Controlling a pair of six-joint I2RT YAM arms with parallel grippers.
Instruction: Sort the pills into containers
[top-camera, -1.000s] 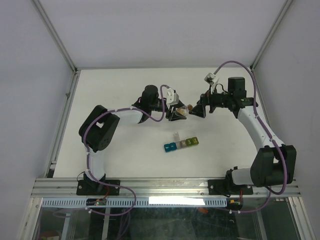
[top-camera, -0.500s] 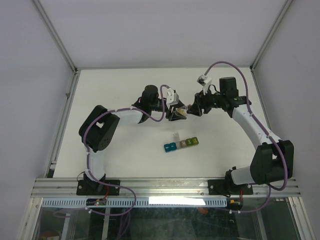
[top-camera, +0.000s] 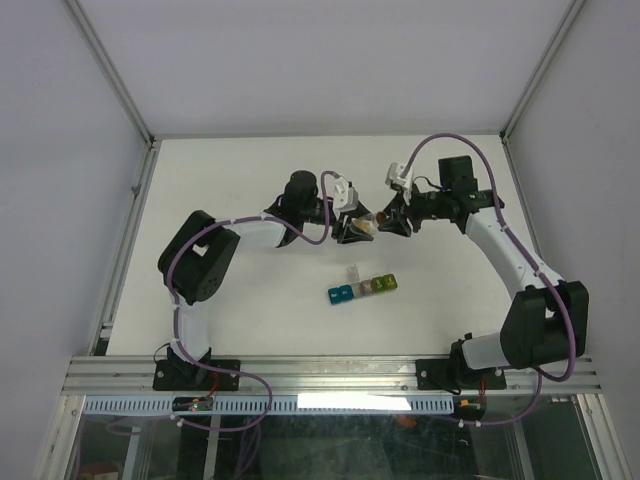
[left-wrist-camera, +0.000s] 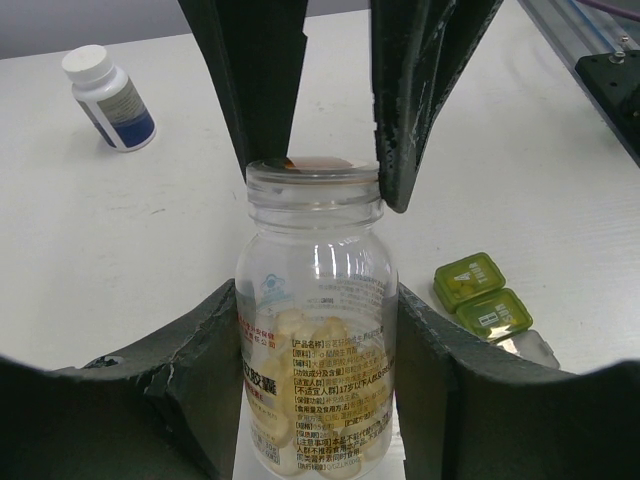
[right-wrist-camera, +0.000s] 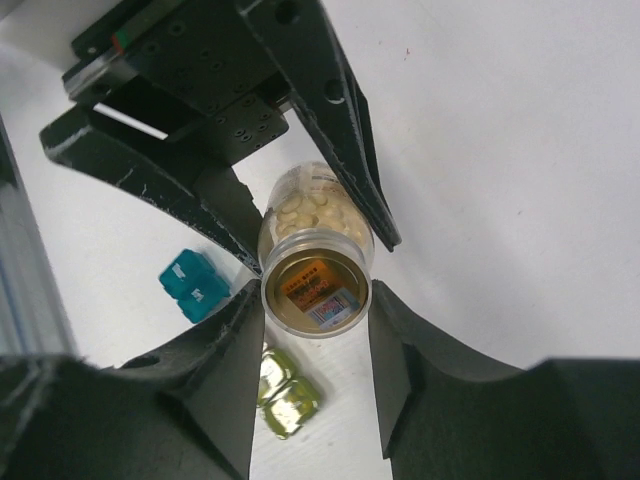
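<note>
My left gripper (left-wrist-camera: 318, 330) is shut on a clear bottle (left-wrist-camera: 315, 300) and holds it above the table, its lower part filled with pale yellow pills (left-wrist-camera: 300, 340). From the other side my right gripper (right-wrist-camera: 315, 300) has both fingers (left-wrist-camera: 405, 110) against the bottle's orange-tinted cap (right-wrist-camera: 316, 290). In the top view the two grippers meet at the bottle (top-camera: 368, 225). The containers (top-camera: 362, 288) lie on the table just in front: a strip of joined cells from blue to yellow-green, the grey cell's lid (top-camera: 352, 272) flipped up. The yellow-green cell (left-wrist-camera: 470, 282) has small pieces inside.
A white-capped white bottle (left-wrist-camera: 108, 97) stands on the table, well away from the held bottle. The white tabletop (top-camera: 250, 180) is bounded by metal rails and grey walls. The arm bases are bolted to the near rail (top-camera: 330, 375).
My right gripper has narrowed its jaws from wide open onto the cap. The left arm and the bottle have stayed put.
</note>
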